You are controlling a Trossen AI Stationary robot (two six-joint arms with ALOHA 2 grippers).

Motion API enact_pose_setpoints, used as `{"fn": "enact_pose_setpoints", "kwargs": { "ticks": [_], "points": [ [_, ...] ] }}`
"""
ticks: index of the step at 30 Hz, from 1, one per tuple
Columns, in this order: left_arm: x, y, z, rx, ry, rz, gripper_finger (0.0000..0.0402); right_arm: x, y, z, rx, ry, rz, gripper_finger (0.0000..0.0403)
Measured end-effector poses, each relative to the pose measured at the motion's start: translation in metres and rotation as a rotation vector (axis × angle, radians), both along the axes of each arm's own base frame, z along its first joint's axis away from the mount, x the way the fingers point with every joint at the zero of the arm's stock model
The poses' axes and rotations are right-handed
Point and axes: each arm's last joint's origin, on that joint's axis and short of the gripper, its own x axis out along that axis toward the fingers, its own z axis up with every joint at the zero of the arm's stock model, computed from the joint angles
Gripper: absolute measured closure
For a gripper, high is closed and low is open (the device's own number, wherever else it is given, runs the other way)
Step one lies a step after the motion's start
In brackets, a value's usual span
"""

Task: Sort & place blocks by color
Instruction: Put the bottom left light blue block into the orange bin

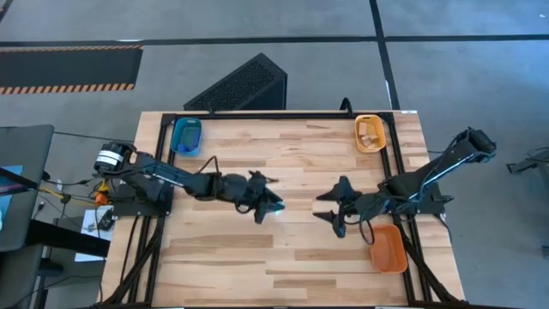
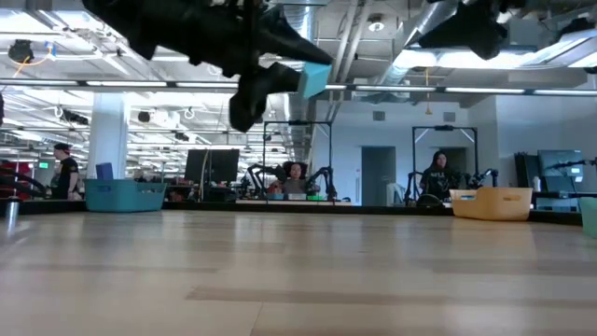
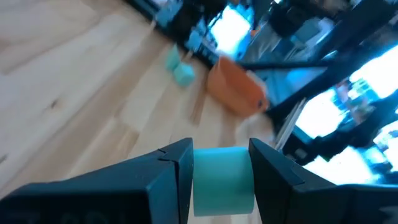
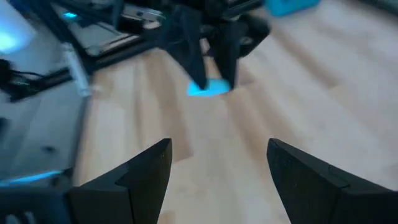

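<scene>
Above the near middle of the light wooden desk [image 1: 283, 257], the left claw [image 1: 273, 206] pinches a light cyan cube block [image 3: 222, 180] between its two dark fingers [image 3: 165, 180], the block lifted clear of the boards; in the low view the cube [image 2: 314, 78] hangs high over the bare planks. Facing it across a gap, the right claw [image 1: 330, 206] hovers with its fingers [image 4: 134, 177] spread wide and nothing between them (its wrist camera looks straight at the other arm's cyan cube [image 4: 208, 88]).

Beside the right arm, at the desk's right edge, sits an orange plastic tray [image 1: 388, 247]; seen from above, it is empty. In the left wrist view two more small cyan blocks [image 3: 179, 68] lie on the wood just beside that orange tray [image 3: 235, 92], though blur hides their exact shape.

At the far end of the desk, a blue plastic tray [image 1: 186, 136] stands in the left corner and a yellow-orange plastic tray [image 1: 370, 133] in the right corner, the latter holding pale tan wooden pieces [image 1: 371, 130]. The low view shows both trays on the far rim, blue [image 2: 124, 196] to the left and yellow-orange [image 2: 492, 203] to the right.

Beyond the desk, a dark slotted box [image 1: 238, 86] rests on the grey floor, and several people [image 2: 438, 177] sit or stand among other robot rigs in the lit room behind.
</scene>
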Motion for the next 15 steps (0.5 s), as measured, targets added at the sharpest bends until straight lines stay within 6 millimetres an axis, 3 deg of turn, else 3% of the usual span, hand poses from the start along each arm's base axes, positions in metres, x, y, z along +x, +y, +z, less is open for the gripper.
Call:
{"fn": "enact_pose_setpoints", "kwargs": {
  "ticks": [4,9,15],
  "points": [
    [0.008,0.020,0.013,-0.046,-0.045,0.000,0.0299,0.001,-0.011,0.022,-0.194,-0.024,-0.008,0.0117],
    [0.019,0.048,0.039,0.010,-0.117,-0.036,0.0299,0.007,-0.025,0.028,-0.432,0.018,0.036,0.0117],
    [0.026,0.078,0.064,0.083,-0.122,-0.061,0.0299,0.013,-0.040,0.028,-0.460,0.037,-0.029,0.0117]
  ]
}}
